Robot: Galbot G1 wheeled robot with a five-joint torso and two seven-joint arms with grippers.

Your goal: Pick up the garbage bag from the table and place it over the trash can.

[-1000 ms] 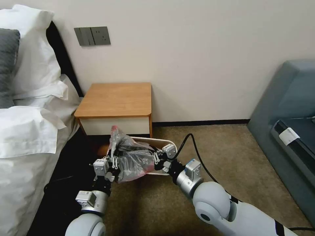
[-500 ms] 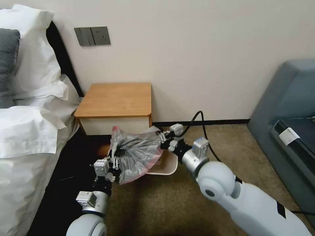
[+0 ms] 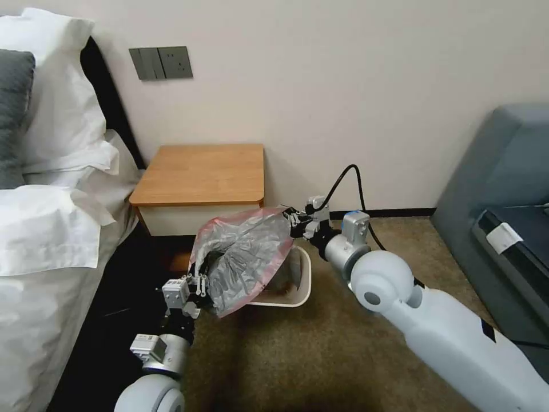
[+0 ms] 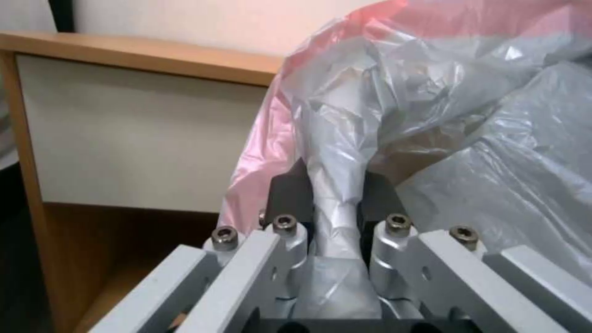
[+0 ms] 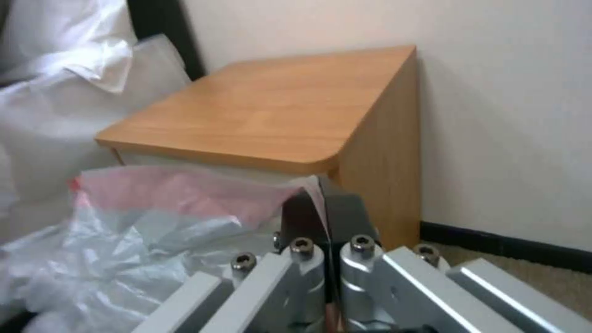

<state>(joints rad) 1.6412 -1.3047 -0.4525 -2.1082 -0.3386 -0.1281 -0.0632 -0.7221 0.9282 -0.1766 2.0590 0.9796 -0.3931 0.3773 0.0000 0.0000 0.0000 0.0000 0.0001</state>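
Observation:
The garbage bag [image 3: 243,257] is grey, crinkly plastic with pink-red edging, stretched open in the air between my two grippers above the trash can [image 3: 302,289]. My left gripper [image 3: 197,273] is shut on the bag's near-left edge, low beside the can; its black pads [image 4: 290,194] pinch a bunched fold of the garbage bag [image 4: 432,115]. My right gripper [image 3: 290,217] is shut on the far-right edge, raised near the front corner of the table [image 3: 200,171]. Its pads [image 5: 345,208] clamp the thin pink rim of the garbage bag [image 5: 179,189], with the table [image 5: 271,115] just behind.
A bed with white pillows [image 3: 51,189] borders the left. A grey sofa [image 3: 503,189] stands at the right. The wall with a switch plate [image 3: 160,63] is behind the table. Tan carpet [image 3: 320,355] lies open in front of the can.
My right gripper has lifted and moved away toward the table's corner, pulling the bag's rim with it. The bag has spread from a crumpled bundle into a wide open sheet. The left gripper barely moved.

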